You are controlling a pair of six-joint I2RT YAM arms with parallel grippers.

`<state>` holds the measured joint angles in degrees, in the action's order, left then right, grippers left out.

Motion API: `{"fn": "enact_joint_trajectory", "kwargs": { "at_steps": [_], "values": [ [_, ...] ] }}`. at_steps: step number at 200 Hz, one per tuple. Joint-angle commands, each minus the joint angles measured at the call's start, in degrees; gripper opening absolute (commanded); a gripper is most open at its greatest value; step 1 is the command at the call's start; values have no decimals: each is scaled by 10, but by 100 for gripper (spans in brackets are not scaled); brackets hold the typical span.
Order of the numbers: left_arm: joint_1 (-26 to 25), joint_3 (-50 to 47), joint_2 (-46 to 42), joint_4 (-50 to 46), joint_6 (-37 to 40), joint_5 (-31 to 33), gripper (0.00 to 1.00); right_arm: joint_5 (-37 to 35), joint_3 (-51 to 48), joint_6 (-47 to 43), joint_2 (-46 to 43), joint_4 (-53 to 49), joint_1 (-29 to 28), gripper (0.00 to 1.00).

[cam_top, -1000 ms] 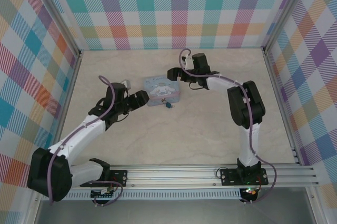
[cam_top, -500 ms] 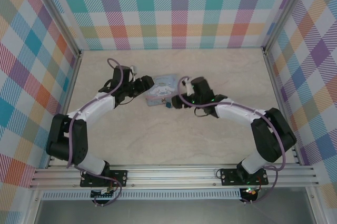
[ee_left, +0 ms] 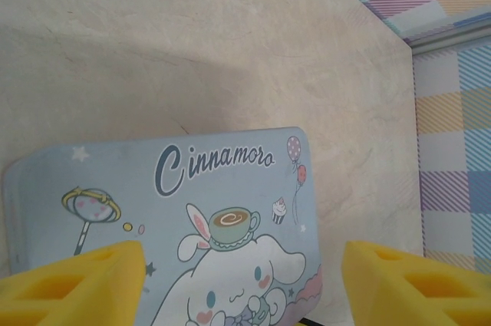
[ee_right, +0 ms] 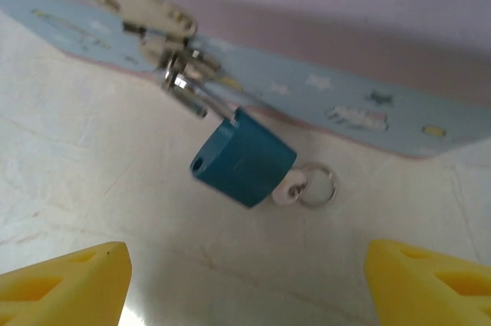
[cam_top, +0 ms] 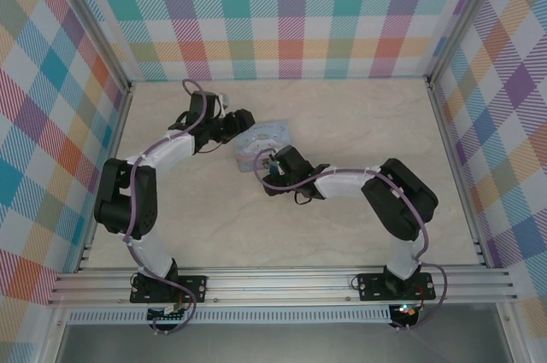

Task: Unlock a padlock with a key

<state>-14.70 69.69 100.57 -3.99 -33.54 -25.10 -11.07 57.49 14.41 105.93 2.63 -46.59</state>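
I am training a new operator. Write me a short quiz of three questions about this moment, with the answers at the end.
1. True or false: the padlock lies far from the tin.
2. Which colour is the padlock's body? A red; B teal blue; C gold.
3. In a few words: how do the right gripper and the left gripper stand?

Key:
1. False. Its shackle hooks the tin's clasp.
2. B.
3. Both open. The right one faces the padlock and the key and touches neither. The left one faces the tin's lid.
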Motion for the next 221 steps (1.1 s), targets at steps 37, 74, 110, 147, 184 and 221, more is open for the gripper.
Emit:
{"fn": "enact_joint_trajectory", "kwargs": {
  "at_steps": [37, 74, 110, 147, 184, 221],
  "values": [
    [4, 33, 37, -14, 12, -23, 68, -51, 41, -40, 38, 14, -14, 77],
    [5, 40, 47, -16, 11, -22, 68, -73, 43, -49, 51, 17, -24, 70],
    [4, 42, 53, -23, 17, -17, 68, -82, 36, -56, 47, 27, -24, 53],
    [5, 38, 53, -33, 32, -10, 68, -88, 29, -72, 42, 39, -23, 36],
    [4, 39, 52, -42, 40, -10, 67, -75, 14, -87, 27, 54, -24, 20],
    [4, 30, 46, -47, 46, -15, 67, -44, -2, -81, 15, 69, -19, 4]
  ]
}}
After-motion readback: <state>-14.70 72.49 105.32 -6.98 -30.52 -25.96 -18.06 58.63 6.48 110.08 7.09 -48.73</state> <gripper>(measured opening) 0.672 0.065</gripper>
